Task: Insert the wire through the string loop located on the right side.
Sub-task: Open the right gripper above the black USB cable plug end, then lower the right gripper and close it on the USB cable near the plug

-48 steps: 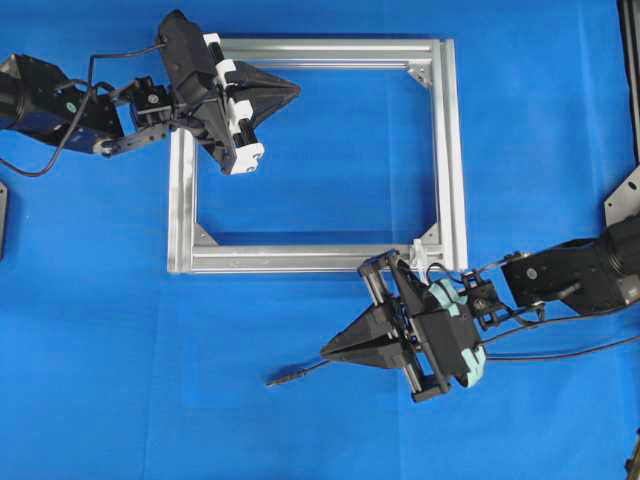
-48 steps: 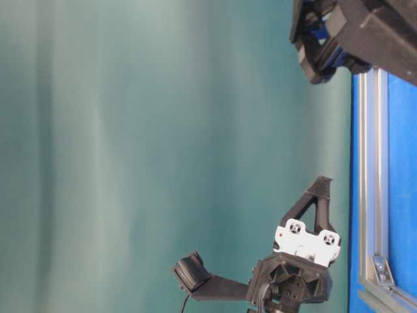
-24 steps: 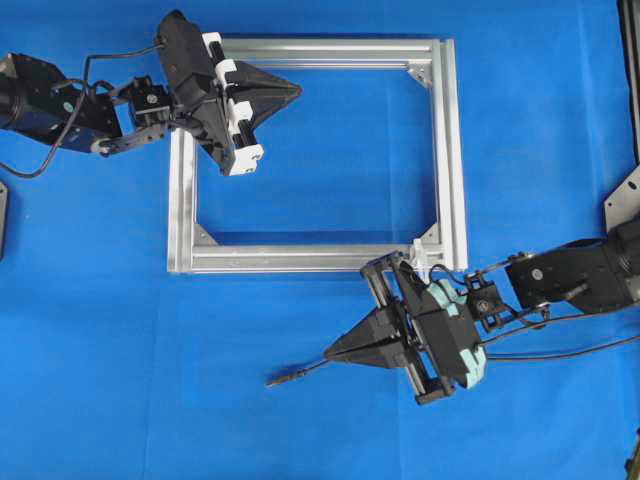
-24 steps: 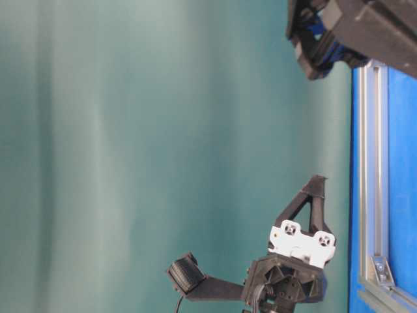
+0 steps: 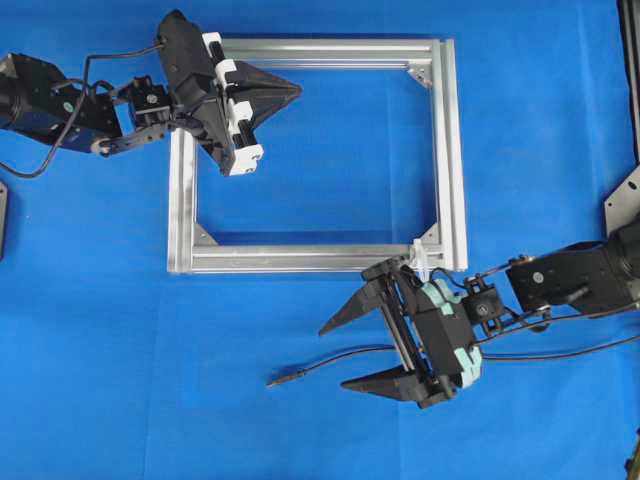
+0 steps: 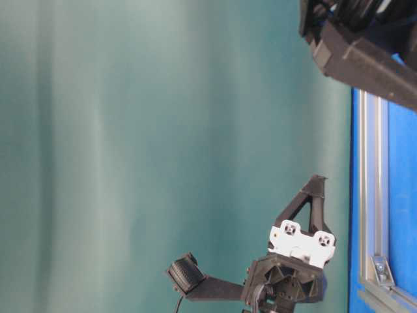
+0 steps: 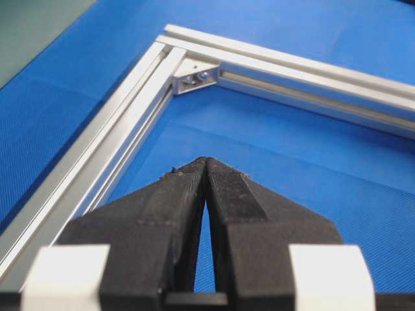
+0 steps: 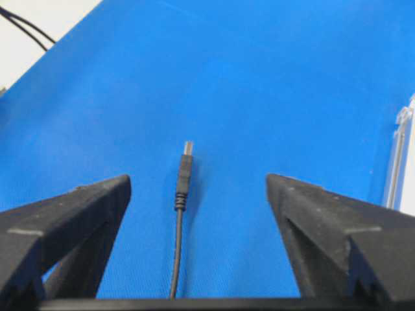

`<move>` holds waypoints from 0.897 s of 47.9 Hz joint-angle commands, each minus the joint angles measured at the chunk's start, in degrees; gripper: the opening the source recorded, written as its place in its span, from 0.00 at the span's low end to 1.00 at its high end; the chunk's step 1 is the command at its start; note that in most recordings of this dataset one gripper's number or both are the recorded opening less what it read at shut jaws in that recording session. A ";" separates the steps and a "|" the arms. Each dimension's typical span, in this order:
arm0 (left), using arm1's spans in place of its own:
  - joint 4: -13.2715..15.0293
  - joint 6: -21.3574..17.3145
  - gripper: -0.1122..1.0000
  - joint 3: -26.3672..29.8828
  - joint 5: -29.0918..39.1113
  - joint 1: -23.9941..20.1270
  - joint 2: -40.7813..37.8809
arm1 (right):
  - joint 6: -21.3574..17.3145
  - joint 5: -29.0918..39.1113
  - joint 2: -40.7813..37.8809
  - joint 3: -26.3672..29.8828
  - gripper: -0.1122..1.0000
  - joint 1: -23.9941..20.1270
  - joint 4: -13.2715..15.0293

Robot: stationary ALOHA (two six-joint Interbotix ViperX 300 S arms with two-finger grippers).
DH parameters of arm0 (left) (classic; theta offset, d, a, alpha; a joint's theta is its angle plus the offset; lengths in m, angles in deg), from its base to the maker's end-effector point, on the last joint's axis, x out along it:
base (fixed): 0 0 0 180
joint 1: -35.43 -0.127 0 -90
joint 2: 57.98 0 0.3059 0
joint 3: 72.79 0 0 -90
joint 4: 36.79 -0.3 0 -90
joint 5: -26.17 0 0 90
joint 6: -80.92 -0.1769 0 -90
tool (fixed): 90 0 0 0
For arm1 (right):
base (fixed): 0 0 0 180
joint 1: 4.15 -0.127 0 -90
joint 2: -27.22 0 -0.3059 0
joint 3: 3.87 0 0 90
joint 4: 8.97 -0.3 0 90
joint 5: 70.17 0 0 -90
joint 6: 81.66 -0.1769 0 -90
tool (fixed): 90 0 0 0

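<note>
The wire (image 5: 310, 367) lies on the blue mat, its plug tip (image 5: 280, 378) pointing left. My right gripper (image 5: 334, 357) stands open around it, one finger on each side, touching nothing. In the right wrist view the wire's plug (image 8: 184, 175) rests flat between the spread fingers (image 8: 97, 201). The string loop (image 5: 419, 252) is a small white bit at the silver frame's near right corner, just behind the right gripper's body. My left gripper (image 5: 297, 90) hangs shut and empty over the frame's far left corner; its fingertips (image 7: 206, 162) meet above bare mat.
The rectangular silver frame (image 5: 452, 150) lies flat mid-table, with corner brackets (image 7: 194, 76) inside its corners. Thick black arm cables (image 5: 560, 352) trail off to the right. The table-level view shows the left gripper (image 6: 316, 189) beside the frame's bar (image 6: 368, 195).
My right gripper has gone from shut and empty above the wire to open, and the wire now lies loose on the mat between its fingers. The left arm has held still.
</note>
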 commanded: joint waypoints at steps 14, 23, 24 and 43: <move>-0.18 -0.09 0.10 0.44 -0.35 -0.09 1.67 | -0.18 -0.62 -2.11 2.29 0.86 -0.35 -2.81; -0.09 -0.09 0.10 0.18 -0.35 -0.09 1.67 | -0.35 -0.53 -6.94 5.10 0.86 -1.32 -3.60; -0.18 0.00 0.10 0.09 -0.35 -0.09 1.76 | -0.35 -0.53 -7.38 5.27 0.86 -1.41 -3.87; -0.09 0.00 0.10 -0.35 -0.26 -0.09 1.85 | -1.05 -0.62 -11.69 6.15 0.82 -1.58 -6.33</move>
